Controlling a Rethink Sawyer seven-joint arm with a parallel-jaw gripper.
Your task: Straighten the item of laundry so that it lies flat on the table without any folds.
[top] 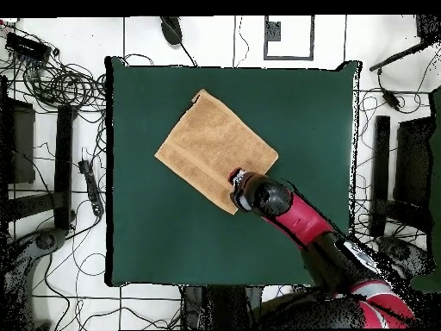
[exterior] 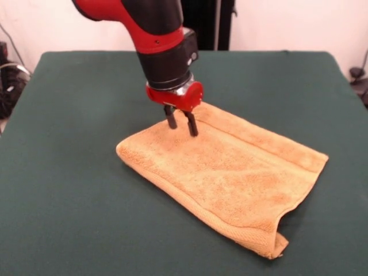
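The orange-tan towel (exterior: 230,167) lies on the dark green table (exterior: 75,172), right of centre in the front view. It is folded over on itself: two layers show along its near edge, and they gape apart at the near right corner. A paler band runs along its far edge. My gripper (exterior: 181,127) hangs from the red and black arm over the towel's far left part. Its two dark fingers are apart, with their tips at or just above the cloth and nothing between them. In the overhead view the towel (top: 214,146) lies as a tilted rectangle, and the gripper (top: 238,180) is at its corner nearest the robot's base.
Bare green table (top: 319,129) surrounds the towel on all sides. Cables and dark equipment (top: 52,82) lie on the floor beside the table. The arm (top: 301,224) reaches over the table's base-side right part.
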